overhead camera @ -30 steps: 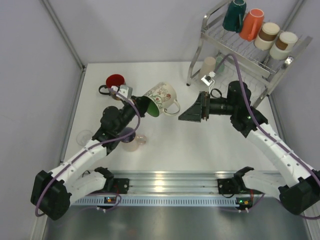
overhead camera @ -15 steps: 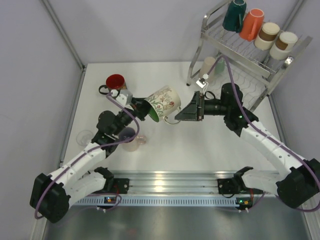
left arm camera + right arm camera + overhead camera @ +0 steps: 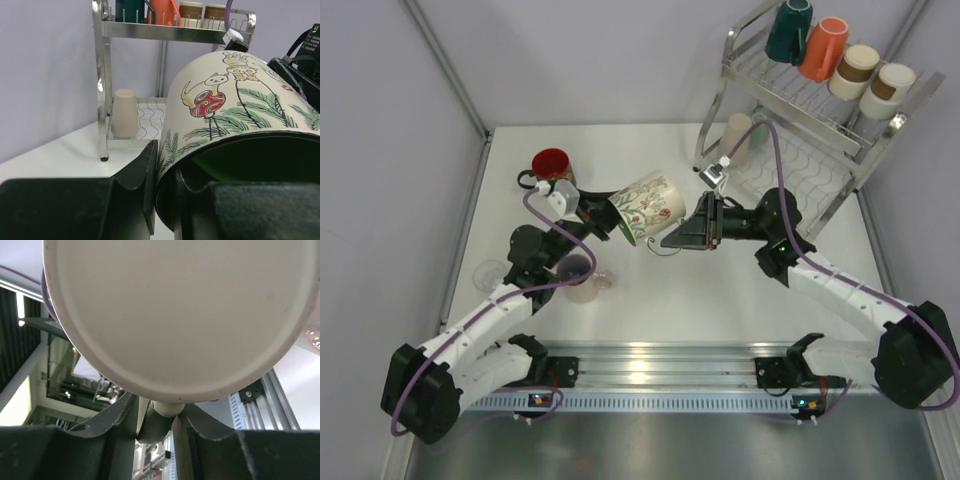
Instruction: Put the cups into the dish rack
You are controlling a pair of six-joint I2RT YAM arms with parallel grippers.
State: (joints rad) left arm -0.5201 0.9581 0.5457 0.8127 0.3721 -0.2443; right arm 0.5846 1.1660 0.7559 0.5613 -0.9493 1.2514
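Note:
A cream mug (image 3: 648, 203) with cat and pine prints and a green lining hangs tilted above the table's middle. My left gripper (image 3: 604, 216) is shut on its rim, one finger inside and one outside (image 3: 167, 185). From the right, my right gripper (image 3: 670, 240) has its fingers part open around the mug's handle (image 3: 157, 417), right under the mug's pale base (image 3: 180, 315). The dish rack (image 3: 732, 60) stands at the back right, carrying a teal cup (image 3: 788, 30), an orange cup (image 3: 823, 47) and two white-and-brown cups (image 3: 855, 70) on top, and a beige cup (image 3: 735, 135) below.
A red mug with a black handle (image 3: 550, 165) stands at the back left. A pinkish cup (image 3: 585, 285) and a clear glass (image 3: 490, 272) sit by the left arm. Walls close in at the left, back and right.
My right gripper moved left to the mug and narrowed from wide open to part open around its handle. The left arm rose a little, mug still held.

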